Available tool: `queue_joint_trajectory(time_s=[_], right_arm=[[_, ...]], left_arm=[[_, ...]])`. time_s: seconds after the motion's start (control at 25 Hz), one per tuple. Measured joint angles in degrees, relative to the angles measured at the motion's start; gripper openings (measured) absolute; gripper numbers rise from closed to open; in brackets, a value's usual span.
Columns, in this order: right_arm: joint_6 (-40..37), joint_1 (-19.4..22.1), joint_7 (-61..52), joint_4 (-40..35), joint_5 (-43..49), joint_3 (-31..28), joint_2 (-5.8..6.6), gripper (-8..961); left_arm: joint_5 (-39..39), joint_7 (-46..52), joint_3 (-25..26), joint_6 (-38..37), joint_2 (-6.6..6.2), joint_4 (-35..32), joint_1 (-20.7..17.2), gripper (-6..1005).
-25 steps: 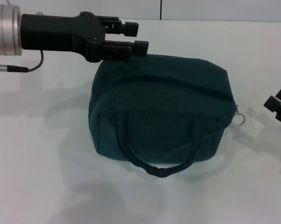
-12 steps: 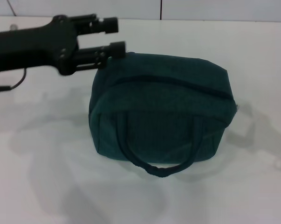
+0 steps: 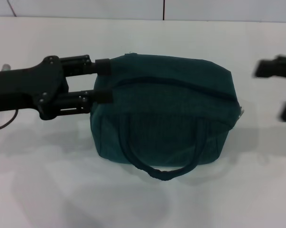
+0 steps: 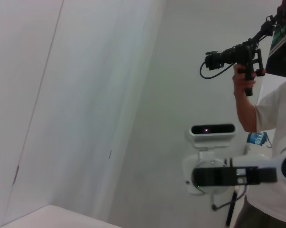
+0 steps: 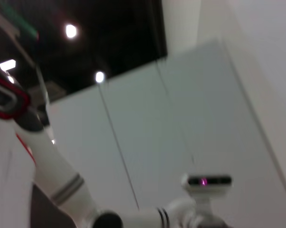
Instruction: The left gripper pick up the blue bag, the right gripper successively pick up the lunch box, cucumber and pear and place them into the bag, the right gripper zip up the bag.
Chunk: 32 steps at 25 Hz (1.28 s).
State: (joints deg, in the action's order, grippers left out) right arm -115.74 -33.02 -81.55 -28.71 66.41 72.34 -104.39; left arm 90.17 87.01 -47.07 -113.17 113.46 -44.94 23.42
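Note:
The blue bag stands in the middle of the white table in the head view, its top zipper shut and one loop handle hanging down its front. My left gripper reaches in from the left and is open, with both fingertips in the air above the bag's left end. My right gripper shows blurred at the right edge, open and well clear of the bag. The lunch box, cucumber and pear are out of view. Neither wrist view shows the bag or any fingers.
The white table lies bare around the bag. A wall seam runs behind the table. In the left wrist view a person holds a camera rig beside my right arm's wrist camera.
My left gripper has moved from above the bag's back left corner to above its left end and turned. The right gripper left the view, then came back higher at the right edge.

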Motion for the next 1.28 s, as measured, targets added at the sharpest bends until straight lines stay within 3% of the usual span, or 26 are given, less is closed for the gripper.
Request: queue_joint_trajectory(time_s=[0.16, 0.32, 0.48, 0.72, 0.92, 1.28], right_arm=[[6.8, -3.3, -0.2, -0.3, 5.9, 0.0, -1.7, 875], [12.1, -5.4, -0.3, -2.4, 10.0, 0.0, -4.4, 874], [14.2, -6.7, -0.4, -4.5, 11.8, 0.0, -6.3, 874], [14.3, -8.5, -0.4, -4.6, 13.6, 0.5, -8.19, 873], [14.5, -9.3, -1.4, -4.7, 15.2, 0.6, -9.22, 873], [15.4, -9.5, -1.8, -4.7, 15.6, 0.6, -9.43, 874]], left_arm=[[0.1, -0.3, -0.1, 0.0, 0.33, 0.1, -0.5, 657], [0.1, -0.6, -0.1, -0.1, 0.36, 0.1, -0.7, 656], [0.2, -0.6, 0.0, -0.1, 0.42, 0.5, -0.9, 655], [0.2, -1.5, 0.1, -0.1, 0.56, 0.9, -1.4, 654], [0.2, -2.4, 0.0, -0.1, 0.61, 1.8, -1.6, 655], [1.2, -2.9, 0.0, 0.1, 0.55, 2.3, -1.2, 655]])
